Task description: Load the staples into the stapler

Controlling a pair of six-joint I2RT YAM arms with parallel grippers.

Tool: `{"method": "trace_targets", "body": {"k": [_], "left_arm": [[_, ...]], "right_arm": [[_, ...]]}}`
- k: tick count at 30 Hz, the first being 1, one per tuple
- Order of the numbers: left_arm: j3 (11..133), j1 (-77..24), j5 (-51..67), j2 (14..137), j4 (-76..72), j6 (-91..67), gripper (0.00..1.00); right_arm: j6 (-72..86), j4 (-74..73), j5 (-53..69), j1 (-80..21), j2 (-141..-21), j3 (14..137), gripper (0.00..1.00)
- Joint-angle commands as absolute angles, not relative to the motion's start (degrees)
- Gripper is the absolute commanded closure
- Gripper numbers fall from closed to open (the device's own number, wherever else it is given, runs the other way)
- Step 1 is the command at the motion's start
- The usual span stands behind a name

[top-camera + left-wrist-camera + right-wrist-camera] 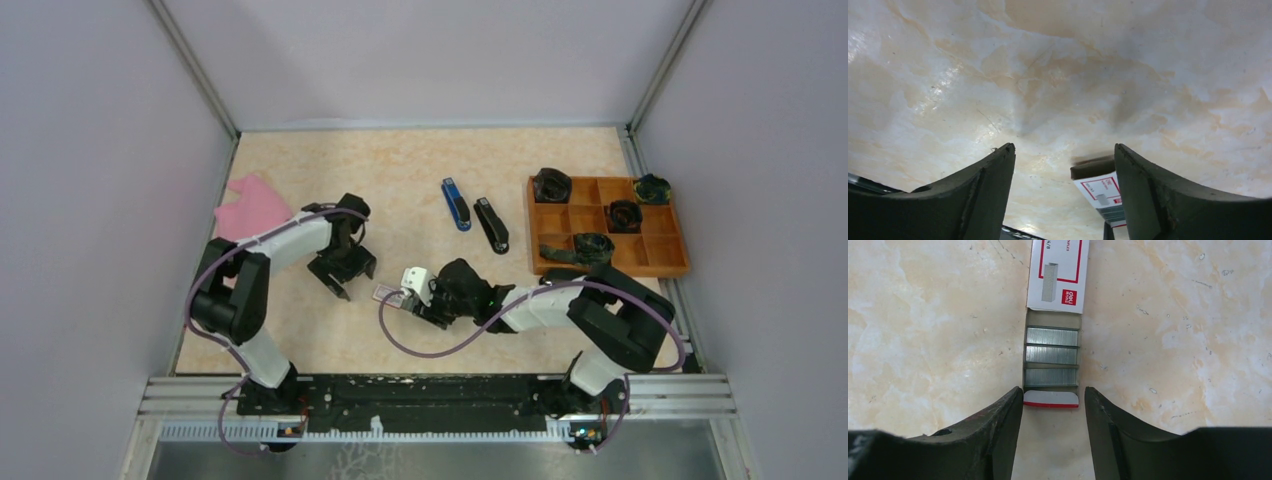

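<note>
Pink cloth (255, 207) left of staples (1052, 355) — tray (662, 250) right.

tray (662, 250): orange, divided, on table (400, 170) | dark items (625, 215): four, each in its own tray compartment | cloth (255, 207): pink, well left of tray

White-red staples box (1058, 275), seemingly pink cloth (255, 208)

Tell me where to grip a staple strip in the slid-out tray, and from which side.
Take the nearest staple strip across its narrow width, straight down from above. The strips lie flat and crosswise in the tray, ends against its walls, so probably only the long edges are reachable, with the fingers of the right gripper turned to close along the tray.
</note>
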State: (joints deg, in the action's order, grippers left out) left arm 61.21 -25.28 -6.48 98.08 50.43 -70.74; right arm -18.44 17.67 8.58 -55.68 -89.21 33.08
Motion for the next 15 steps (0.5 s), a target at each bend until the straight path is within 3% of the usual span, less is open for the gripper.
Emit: {"method": "trace_targets", "body": {"k": [1, 4, 15], "left_arm": [[60.52, -25.10, -8.18, 94.25, 51.17, -68.33, 0.14], [60.47, -25.06, -9.44, 91.64, 51.05, -65.55, 0.02], [58.89, -24.84, -14.99, 75.38, 45.33, -50.41, 0.01]], "right_arm": [[-19.50, 14.00, 9.44, -55.46, -88.27, 33.83, 0.48], [-18.29, 13.08, 9.00, -55.12, -86.39, 34.76, 0.42], [-5.37, -5.95, -5.21, -50.43, -81.13, 49.17, 0.20]]}}
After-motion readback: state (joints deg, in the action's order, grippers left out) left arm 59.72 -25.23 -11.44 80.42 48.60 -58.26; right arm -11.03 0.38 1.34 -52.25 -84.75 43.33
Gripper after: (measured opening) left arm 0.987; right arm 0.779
